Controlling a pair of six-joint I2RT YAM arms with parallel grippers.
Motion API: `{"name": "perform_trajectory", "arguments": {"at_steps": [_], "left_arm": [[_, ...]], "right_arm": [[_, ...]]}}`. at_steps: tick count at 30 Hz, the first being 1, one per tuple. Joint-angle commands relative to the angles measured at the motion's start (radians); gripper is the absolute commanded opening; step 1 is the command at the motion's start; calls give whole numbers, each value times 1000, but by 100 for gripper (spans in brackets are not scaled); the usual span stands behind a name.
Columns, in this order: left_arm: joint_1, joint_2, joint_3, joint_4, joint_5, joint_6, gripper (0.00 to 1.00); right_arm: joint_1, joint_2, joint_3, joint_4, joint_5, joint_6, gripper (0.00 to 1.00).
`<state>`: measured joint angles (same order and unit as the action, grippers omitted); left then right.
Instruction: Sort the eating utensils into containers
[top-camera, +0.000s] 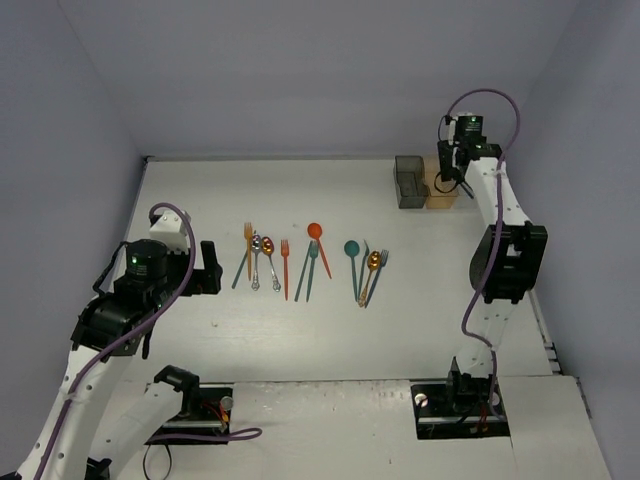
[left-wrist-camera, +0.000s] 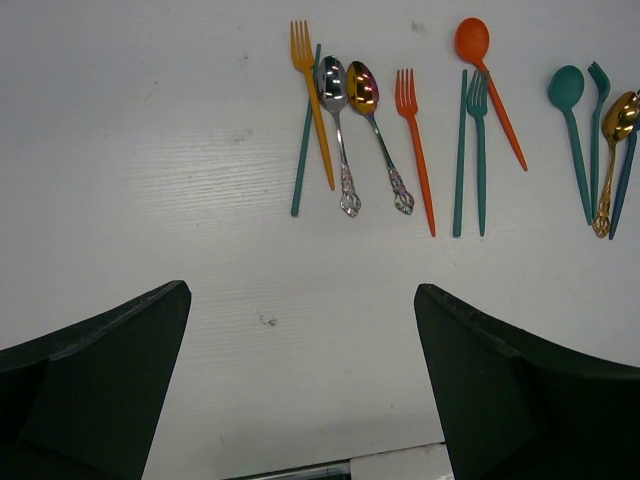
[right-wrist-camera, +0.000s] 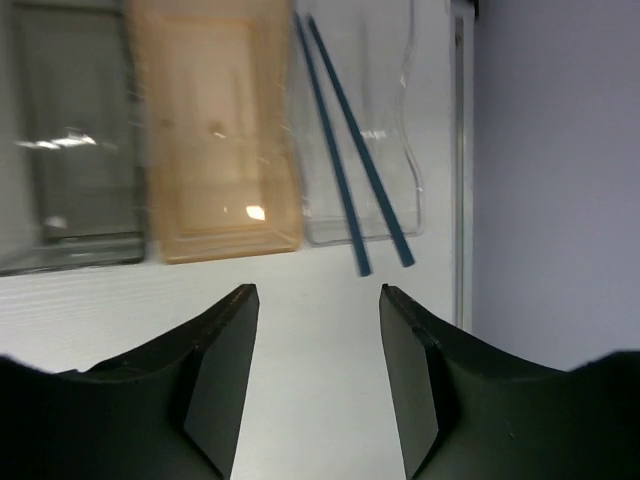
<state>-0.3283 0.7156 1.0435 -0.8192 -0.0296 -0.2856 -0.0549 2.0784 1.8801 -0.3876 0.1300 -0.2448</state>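
Note:
The eating utensils (top-camera: 310, 258) lie in a loose row mid-table. The left wrist view shows an orange fork (left-wrist-camera: 315, 100), a silver spoon (left-wrist-camera: 338, 130), a gold-tinted spoon (left-wrist-camera: 377, 135), a second orange fork (left-wrist-camera: 416, 150), a teal fork (left-wrist-camera: 479, 140), an orange spoon (left-wrist-camera: 487, 72), a teal spoon (left-wrist-camera: 573, 130) and a gold spoon (left-wrist-camera: 611, 160). My left gripper (left-wrist-camera: 300, 300) is open and empty, left of the row (top-camera: 210, 268). My right gripper (right-wrist-camera: 318, 300) is open and empty above the containers: dark grey bin (right-wrist-camera: 70, 150), orange-tan bin (right-wrist-camera: 215, 130), clear bin (right-wrist-camera: 400, 215) holding two blue-grey chopsticks (right-wrist-camera: 345, 170).
The bins stand at the back right of the table (top-camera: 420, 185), near the right wall; the clear one is hidden by the right arm in the top view. The table's right edge (right-wrist-camera: 458, 160) runs just beside the clear bin.

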Motion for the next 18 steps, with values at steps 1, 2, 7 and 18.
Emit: {"name": "perform_trajectory", "arguments": {"at_steps": [1, 2, 7, 18], "left_arm": [[-5, 26, 25, 51, 0, -42, 94], [-5, 29, 24, 51, 0, -47, 94], [-5, 41, 12, 52, -8, -81, 94], [-5, 119, -37, 60, -31, -176, 94]], "right_arm": [[132, -216, 10, 16, 29, 133, 52], [162, -238, -18, 16, 29, 164, 54], [299, -360, -211, 22, 39, 346, 57], [659, -545, -623, 131, 118, 651, 58]]}}
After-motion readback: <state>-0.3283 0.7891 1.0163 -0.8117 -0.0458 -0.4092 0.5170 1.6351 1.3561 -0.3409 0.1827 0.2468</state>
